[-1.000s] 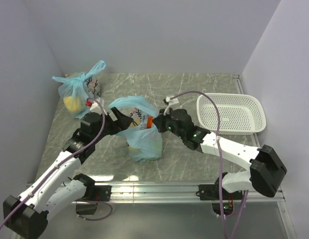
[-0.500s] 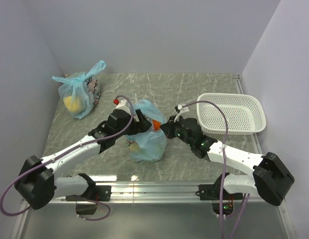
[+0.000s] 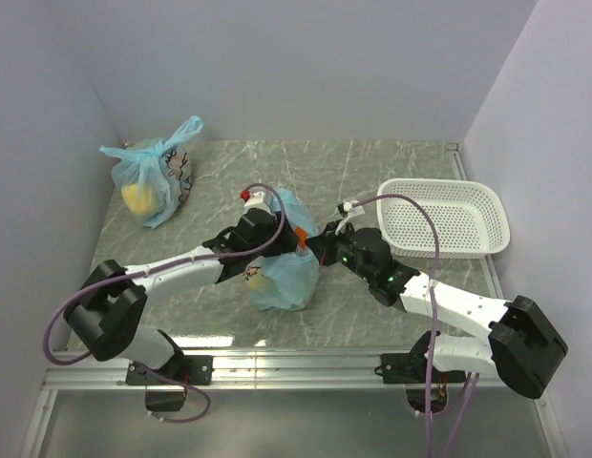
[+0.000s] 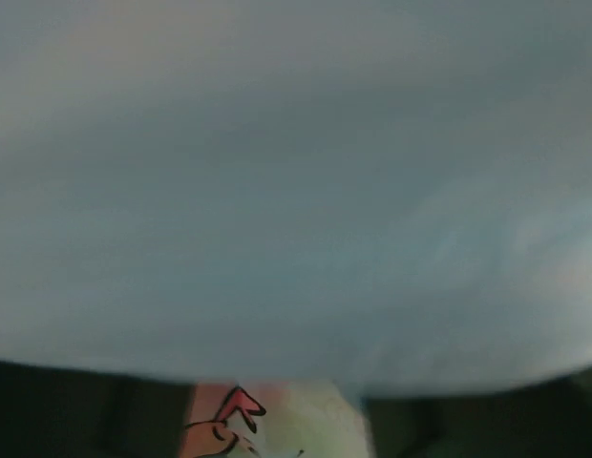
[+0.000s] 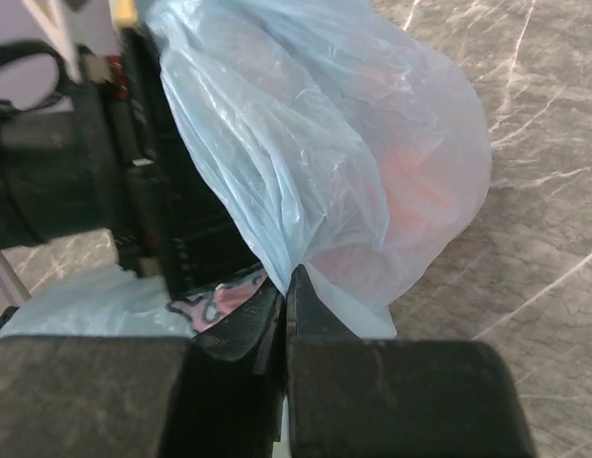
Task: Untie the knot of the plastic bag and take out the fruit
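The light-blue plastic bag point(image 3: 286, 272) stands in the middle of the table, with fruit showing as an orange patch point(image 3: 301, 238) at its top. My right gripper point(image 3: 318, 246) is shut on a fold of the bag's film point(image 5: 294, 269). Red-orange fruit tints point(image 5: 411, 181) show through the film in the right wrist view. My left gripper point(image 3: 261, 231) lies over the bag's top left side. Blue film point(image 4: 296, 191) covers the left wrist view, with a bit of cartoon print point(image 4: 229, 425) below. Its jaws show dark at the bottom left and right. The knot is hidden.
A second blue bag point(image 3: 151, 181) with a yellow lump stands at the back left by the wall. A white perforated basket point(image 3: 487, 205) sits at the right. My left arm's black body point(image 5: 57, 181) fills the left of the right wrist view.
My left arm has reached right and forward over the bag. The raised blue handle has come down. My right gripper has shifted a little right, still on the film.
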Robot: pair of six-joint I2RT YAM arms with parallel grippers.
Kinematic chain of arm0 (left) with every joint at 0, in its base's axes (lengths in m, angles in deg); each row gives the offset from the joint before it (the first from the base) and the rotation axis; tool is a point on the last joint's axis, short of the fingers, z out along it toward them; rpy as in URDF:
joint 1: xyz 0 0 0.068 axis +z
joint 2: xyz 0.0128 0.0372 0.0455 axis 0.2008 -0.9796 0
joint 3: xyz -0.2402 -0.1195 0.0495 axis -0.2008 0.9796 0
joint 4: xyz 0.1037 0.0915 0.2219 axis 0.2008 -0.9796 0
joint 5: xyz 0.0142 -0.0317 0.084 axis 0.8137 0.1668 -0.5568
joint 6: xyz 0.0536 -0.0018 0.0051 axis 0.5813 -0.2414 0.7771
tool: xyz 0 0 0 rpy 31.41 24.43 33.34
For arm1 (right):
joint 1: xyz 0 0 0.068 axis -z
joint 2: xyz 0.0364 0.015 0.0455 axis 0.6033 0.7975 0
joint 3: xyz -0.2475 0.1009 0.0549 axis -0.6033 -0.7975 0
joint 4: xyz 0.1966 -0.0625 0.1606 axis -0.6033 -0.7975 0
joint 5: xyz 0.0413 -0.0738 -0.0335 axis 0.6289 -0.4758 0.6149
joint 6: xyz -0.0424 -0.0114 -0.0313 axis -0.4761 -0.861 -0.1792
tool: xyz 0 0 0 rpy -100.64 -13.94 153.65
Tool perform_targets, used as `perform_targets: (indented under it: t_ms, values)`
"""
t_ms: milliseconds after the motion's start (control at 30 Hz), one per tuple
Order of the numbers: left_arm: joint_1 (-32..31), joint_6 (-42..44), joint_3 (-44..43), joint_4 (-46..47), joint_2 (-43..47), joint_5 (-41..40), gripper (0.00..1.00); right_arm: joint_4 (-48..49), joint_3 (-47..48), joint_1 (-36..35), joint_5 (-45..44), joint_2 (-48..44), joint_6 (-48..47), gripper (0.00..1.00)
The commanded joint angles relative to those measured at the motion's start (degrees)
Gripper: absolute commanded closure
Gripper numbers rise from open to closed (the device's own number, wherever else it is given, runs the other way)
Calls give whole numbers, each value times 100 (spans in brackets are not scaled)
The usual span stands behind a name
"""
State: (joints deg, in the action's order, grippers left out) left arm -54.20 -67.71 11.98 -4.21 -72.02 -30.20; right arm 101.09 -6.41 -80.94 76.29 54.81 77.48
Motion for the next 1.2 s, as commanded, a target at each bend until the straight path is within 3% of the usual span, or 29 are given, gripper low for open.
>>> perform_targets:
  t_ms: [0,33,100,133,200,333,433,633,1000,1100,1167]
  values:
    - [-142,-45,-239,195,-154,-479,40,321,-105,24,49,-220,16,100]
    - [-134,-46,-248,160,-155,-542,52,321,-140,24,40,-238,8,100]
    - [-142,-37,-256,2,-68,-699,63,225,-158,24,40,-256,-10,100]
    - [-142,-11,-248,-60,-15,-779,82,163,-141,24,14,-273,-27,100]
    - [-134,77,-230,-235,204,-1137,98,-21,-114,33,-126,-299,-63,100]
    - [103,209,-55,-666,697,-1438,100,-408,-132,304,-548,-493,25,100]
    - [646,253,147,-929,1189,-1421,100,-733,-193,866,-759,-668,314,100]
    - [1289,376,534,-1439,2278,-1474,99,-1146,78,1526,-382,-520,509,100]
    - [1554,60,789,-2872,3904,-2177,99,-1261,1369,1887,-154,428,526,100]
    - [1554,16,999,-2865,4282,-1915,99,-1444,2210,1896,266,954,324,100]
    - [1554,-10,1280,-2453,4406,-1107,100,-1725,2792,1896,523,1533,149,100]
